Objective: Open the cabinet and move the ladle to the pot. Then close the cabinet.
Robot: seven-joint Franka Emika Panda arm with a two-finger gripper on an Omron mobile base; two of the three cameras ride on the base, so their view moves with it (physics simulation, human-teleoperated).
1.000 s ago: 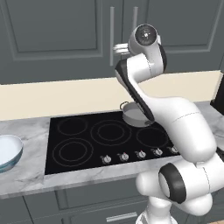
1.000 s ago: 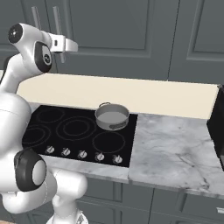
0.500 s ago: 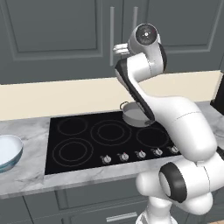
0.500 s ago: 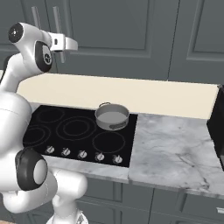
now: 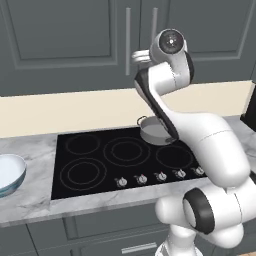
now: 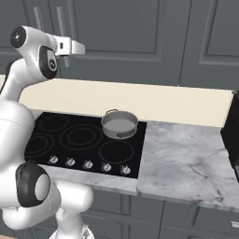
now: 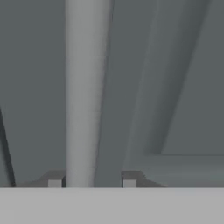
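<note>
Kitchen: dark grey wall units above a cream backsplash; marble counter [image 6: 186,158] with a black hob [image 5: 125,160] set into it.
Cabinet: the cabinet [image 5: 65,45] is shut, both panelled doors flush, so the opening step is not done.
Handles: two long silver bars run straight up and down beside the centre seam; the right-door handle [image 5: 153,25] is the one the arm has reached, the left-door handle [image 5: 128,32] stands just beside it.
Handle axis: long axis vertical in the room; in the hand view the handle [image 7: 85,92] runs from the bottom edge to the top, leaning a little.
Claw: the claw [image 7: 92,179] is raised to the handle with the bar between its fingertips [image 7: 54,179]; one tip is against the bar, the other stands a little apart from it, so the jaws are part-way closed and not yet a firm grip, as I judge it.
Ladle: presumably behind the closed doors; its place and direction cannot be told.
Pot: the pot [image 6: 119,124] sits upright on the hob's back right ring, near the counter's rear edge, nothing in it.
Bowl: a pale bowl [image 5: 9,172] rests at the counter's left end.
Left to do: pull the door open, fetch the ladle, set it in the pot, close the door.
</note>
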